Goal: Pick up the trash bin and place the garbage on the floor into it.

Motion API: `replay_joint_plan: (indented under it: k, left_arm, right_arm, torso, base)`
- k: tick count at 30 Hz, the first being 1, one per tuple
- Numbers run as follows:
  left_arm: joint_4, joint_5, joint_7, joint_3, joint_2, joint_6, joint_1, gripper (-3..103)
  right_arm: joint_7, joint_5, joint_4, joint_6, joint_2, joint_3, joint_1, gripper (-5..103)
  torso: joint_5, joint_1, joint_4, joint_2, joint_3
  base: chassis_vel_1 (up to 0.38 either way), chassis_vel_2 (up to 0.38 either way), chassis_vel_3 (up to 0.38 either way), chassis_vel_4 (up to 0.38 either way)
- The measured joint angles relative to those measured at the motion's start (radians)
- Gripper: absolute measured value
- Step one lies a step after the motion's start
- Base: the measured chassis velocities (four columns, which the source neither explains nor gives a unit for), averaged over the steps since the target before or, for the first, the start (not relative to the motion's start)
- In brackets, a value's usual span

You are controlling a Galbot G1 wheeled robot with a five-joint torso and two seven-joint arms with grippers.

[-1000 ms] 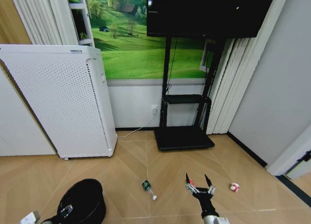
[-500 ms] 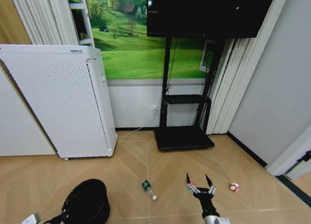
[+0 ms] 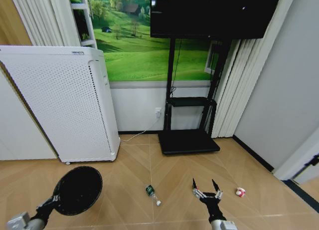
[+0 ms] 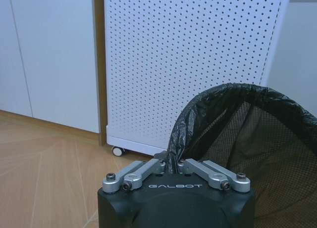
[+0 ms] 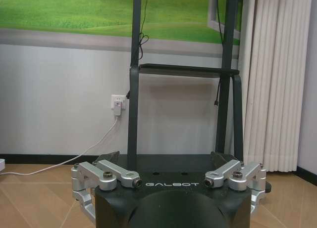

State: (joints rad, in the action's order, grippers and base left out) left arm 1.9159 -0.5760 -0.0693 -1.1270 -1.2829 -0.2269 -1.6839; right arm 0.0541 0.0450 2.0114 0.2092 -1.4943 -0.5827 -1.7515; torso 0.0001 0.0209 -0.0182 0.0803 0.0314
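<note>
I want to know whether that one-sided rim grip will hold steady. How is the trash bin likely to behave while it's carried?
The trash bin looks light: mesh walls, thin liner. The left gripper pinches one rim spot, so it may swing. The liner could slip.

Black mesh-walled trash bin [image 4: 257,154] lined with crinkled glossy plastic bag [image 4: 208,109]; matt white perforated appliance panel [image 4: 188,65]; smooth wood-look herringbone floor [image 3: 149,165].

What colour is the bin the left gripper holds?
Black: mesh trash bin with black liner, clearest in the left wrist view.
</note>
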Motion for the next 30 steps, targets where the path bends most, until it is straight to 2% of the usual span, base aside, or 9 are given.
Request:
replay_joint_plan:
  k: [7,16,27,30]
  left_arm:
    - [-0.005,0.004,0.011,-0.010,-0.043,0.036,-0.033,3]
    - [-0.002,-0.001,0.023,-0.002,-0.050,0.039,-0.037,3]
    - [0.020,-0.015,0.042,0.010,-0.040,0.023,-0.025,3]
    - [0.028,-0.015,0.044,0.012,-0.047,0.023,-0.034,3]
  right_arm:
    - [-0.005,-0.009,-0.015,0.002,-0.002,0.018,0.005,100]
    - [-0.006,-0.012,-0.040,0.005,0.013,0.029,0.025,100]
    - [-0.003,-0.010,-0.077,0.011,0.037,0.034,0.051,100]
    - [-0.003,-0.014,-0.096,0.008,0.070,0.029,0.084,100]
  torso:
    - [-0.0002,0.000,0.0001,0.000,0.000]
    - [-0.0001,0.000,-0.0001,0.000,0.000]
    - [0.0004,0.000,-0.0004,0.000,0.000]
    - [-0.0007,0.000,-0.0001,0.000,0.000]
  base:
    - [0.008,0.010,-0.012,-0.010]
    - [0.148,0.117,-0.130,-0.148]
    - [0.269,0.255,-0.251,-0.268]
    - [0.261,0.286,-0.268,-0.285]
